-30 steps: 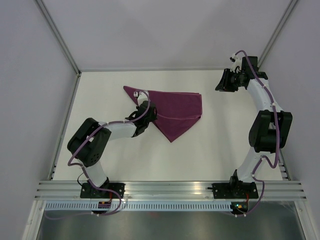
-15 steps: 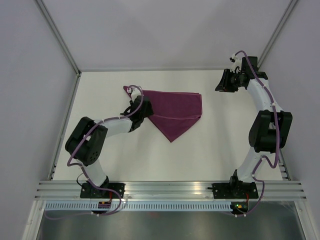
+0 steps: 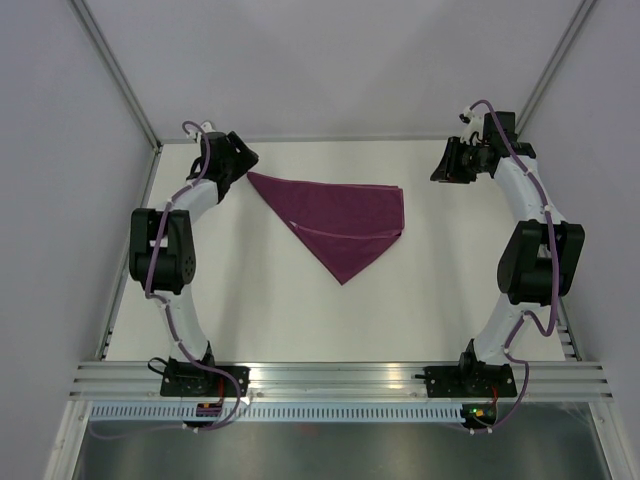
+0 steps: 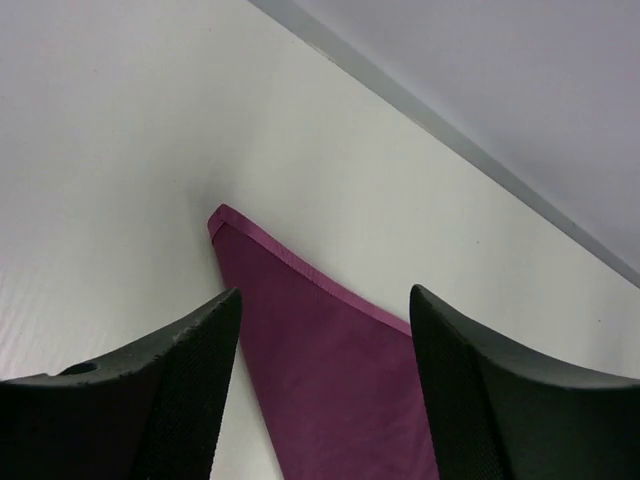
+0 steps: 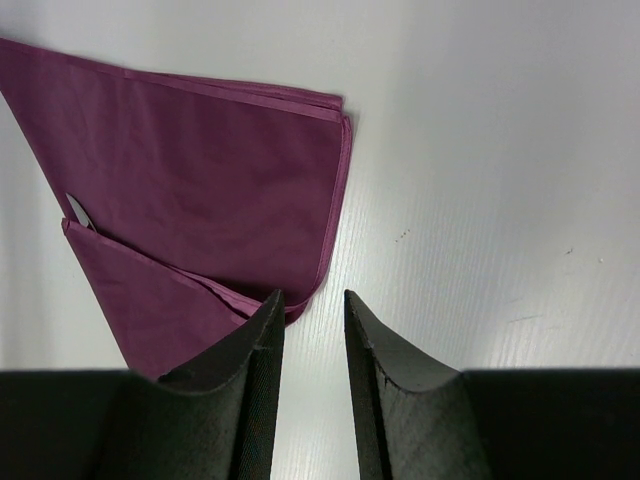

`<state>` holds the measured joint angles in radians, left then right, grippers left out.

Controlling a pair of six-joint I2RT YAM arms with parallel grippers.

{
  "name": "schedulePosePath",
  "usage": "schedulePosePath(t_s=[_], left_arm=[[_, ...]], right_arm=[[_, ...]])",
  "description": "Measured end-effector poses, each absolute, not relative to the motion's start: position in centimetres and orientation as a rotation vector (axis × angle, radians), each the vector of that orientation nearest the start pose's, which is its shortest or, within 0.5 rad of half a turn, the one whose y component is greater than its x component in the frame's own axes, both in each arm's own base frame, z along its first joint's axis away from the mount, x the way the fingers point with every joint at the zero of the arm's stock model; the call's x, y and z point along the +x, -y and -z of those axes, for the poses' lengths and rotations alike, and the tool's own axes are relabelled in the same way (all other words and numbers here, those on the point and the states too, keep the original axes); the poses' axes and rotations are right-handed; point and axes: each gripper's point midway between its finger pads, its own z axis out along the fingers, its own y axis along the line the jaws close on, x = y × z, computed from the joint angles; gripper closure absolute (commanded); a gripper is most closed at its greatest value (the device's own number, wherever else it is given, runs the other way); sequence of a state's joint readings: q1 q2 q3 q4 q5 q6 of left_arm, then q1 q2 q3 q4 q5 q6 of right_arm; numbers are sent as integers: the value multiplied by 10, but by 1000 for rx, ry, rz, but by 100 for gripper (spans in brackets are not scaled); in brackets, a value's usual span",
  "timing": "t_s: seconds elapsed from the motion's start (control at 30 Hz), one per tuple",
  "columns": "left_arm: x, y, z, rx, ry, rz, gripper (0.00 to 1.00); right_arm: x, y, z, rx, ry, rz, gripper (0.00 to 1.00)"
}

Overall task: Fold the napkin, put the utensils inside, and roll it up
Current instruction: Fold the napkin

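Left gripper (image 3: 242,164): I hover at the napkin's (image 3: 340,218) far-left corner, over the white table (image 3: 430,290).
Left fingers (image 4: 190,380): spread wide with nothing between them. My wrist view shows the napkin's pointed corner (image 4: 330,390) lying on the table below the gap.
Right gripper (image 3: 440,172): I hang well off the napkin's right edge, on its far side.
Right fingers (image 5: 400,390): parted by a narrow gap and holding nothing. Bare table shows between them, and the napkin's rounded right corner (image 5: 200,170) lies just ahead of the tips.
Napkin: lies flat, folded into a triangle. Its long straight edge is on the far side and its point faces my bases. A flap folded across it leaves a seam running from the left slanted edge to the right corner.
Knife (image 5: 77,208): tucked inside the napkin. Only a small silver tip shows, where the seam meets the left slanted edge. The rest is hidden under the cloth.
Grip on the napkin: none; both pairs of fingers are empty.
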<state>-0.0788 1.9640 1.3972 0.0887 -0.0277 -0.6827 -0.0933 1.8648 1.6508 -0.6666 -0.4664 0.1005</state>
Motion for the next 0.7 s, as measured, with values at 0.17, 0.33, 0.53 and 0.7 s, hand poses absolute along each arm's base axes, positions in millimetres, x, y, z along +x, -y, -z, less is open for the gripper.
schedulePosePath(t_s=[0.17,0.33,0.53,0.7], left_arm=[[578,71,-96,-656,-2057,463,32],[574,71,-61,-709,-2142,442,34],[574,69,-51,-739,-2171,420,38],[583,63,-56,-762,-2153,397,41]], right_arm=[[469,-39,-169,29,-2408,-573,64],[471,-41,-163,27,-2421,-578,64],[471,-44,-159,24,-2432,-583,64],[471,-45,-159,21,-2432,-583,65]])
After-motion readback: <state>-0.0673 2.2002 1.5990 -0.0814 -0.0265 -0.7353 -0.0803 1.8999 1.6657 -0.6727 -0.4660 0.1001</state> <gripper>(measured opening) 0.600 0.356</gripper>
